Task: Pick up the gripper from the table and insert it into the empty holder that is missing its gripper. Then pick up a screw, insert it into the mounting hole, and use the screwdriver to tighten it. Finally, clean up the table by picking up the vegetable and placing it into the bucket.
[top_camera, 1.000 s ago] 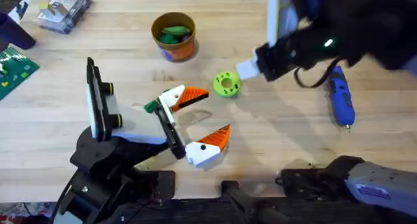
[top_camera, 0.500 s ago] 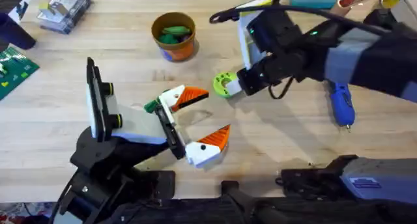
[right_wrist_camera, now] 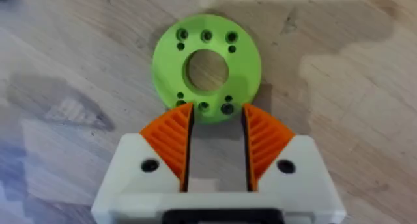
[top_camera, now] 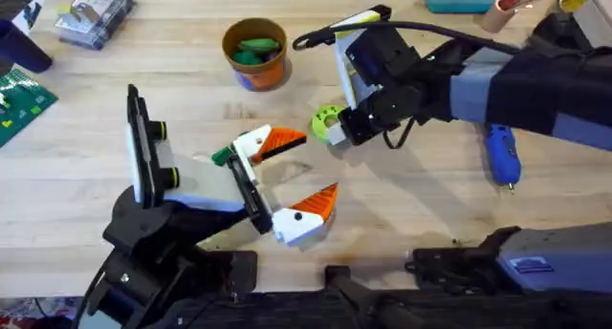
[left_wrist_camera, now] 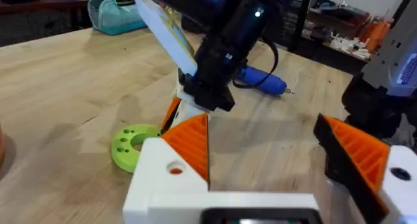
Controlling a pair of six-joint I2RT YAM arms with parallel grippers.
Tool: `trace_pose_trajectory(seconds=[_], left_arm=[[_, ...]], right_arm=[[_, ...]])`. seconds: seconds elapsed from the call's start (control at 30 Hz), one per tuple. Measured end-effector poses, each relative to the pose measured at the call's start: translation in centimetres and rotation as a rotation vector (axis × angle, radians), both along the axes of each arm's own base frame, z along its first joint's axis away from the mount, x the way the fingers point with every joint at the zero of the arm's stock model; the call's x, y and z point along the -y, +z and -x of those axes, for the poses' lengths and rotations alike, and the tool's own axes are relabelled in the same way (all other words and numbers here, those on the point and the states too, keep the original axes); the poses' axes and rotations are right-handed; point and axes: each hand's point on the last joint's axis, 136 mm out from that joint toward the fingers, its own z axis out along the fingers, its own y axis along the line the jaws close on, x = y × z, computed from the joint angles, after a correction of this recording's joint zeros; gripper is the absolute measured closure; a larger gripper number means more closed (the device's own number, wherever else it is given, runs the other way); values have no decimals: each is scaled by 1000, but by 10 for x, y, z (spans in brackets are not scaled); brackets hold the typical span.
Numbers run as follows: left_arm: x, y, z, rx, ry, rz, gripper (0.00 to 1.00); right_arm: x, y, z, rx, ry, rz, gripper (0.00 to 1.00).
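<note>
Bucket (top_camera: 255,54) w/ green veg inside; right tool (right_wrist_camera: 216,129) slightly spread at green disc (right_wrist_camera: 206,68).

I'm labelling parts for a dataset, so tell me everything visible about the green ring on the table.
The green ring is a flat, bright-green disc that looks like plastic, with a large centre hole and small holes around it. It lies flat on the wooden table, right of the gripper. The right gripper hangs just over its edge, fingers slightly apart.

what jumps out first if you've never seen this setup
The right gripper hangs over a bright green disc mid-table, orange pads open at its edge. Nearer the front stands the holder with orange-tipped fingers, and the orange bucket sits at the back.
</note>
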Motion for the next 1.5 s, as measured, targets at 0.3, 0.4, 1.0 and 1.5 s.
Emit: trace_pose_trajectory(seconds=[0.3,0.4,1.0,1.5], left_arm=[[0,0,0,0,0,0,10],[0,0,0,0,0,0,10],[0,0,0,0,0,0,10],[0,0,0,0,0,0,10]], right_arm=[[-3,1,-6,22,-2,-12,652],[-4,2,-7,28,-2,-16,653],[-1,0,-2,8,-1,-1,670],[-1,2,-9,37,-8,0,629]])
